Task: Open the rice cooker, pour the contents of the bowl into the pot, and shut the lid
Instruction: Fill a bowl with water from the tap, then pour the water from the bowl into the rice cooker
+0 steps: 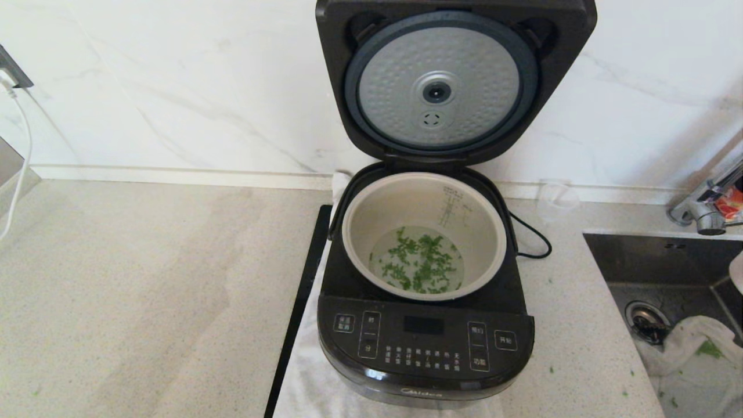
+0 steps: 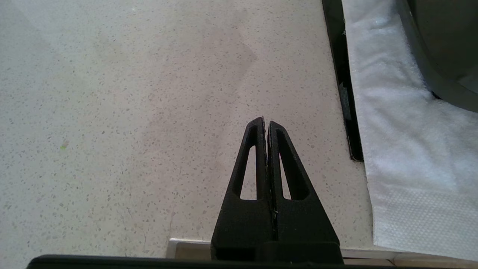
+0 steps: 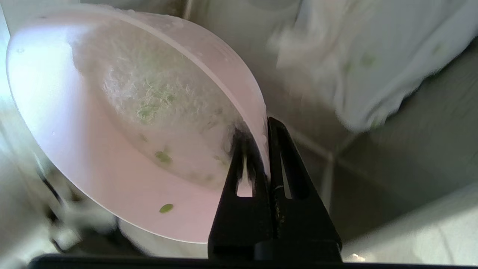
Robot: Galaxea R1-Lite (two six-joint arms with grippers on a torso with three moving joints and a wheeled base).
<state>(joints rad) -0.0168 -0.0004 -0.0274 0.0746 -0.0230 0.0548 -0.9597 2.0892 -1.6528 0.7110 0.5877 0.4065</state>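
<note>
Head view: high, facing forward and down onto glossy black rice cooker (image 1: 426, 342) and speckled stone counter (image 1: 145, 290). Left wrist view: close above same counter (image 2: 130, 112), sharing white cloth (image 2: 403, 142) edge. Right wrist view: very close on pale pink bowl (image 3: 93, 157).

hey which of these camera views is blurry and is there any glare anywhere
Head view: sharp, with soft window glare on the glossy black rice cooker. Left wrist view: crisp speckled countertop under the shut left gripper. Right wrist view: background smeared by motion, and a bright glare patch on the pink-lined small bowl pinched by the right gripper.
</note>
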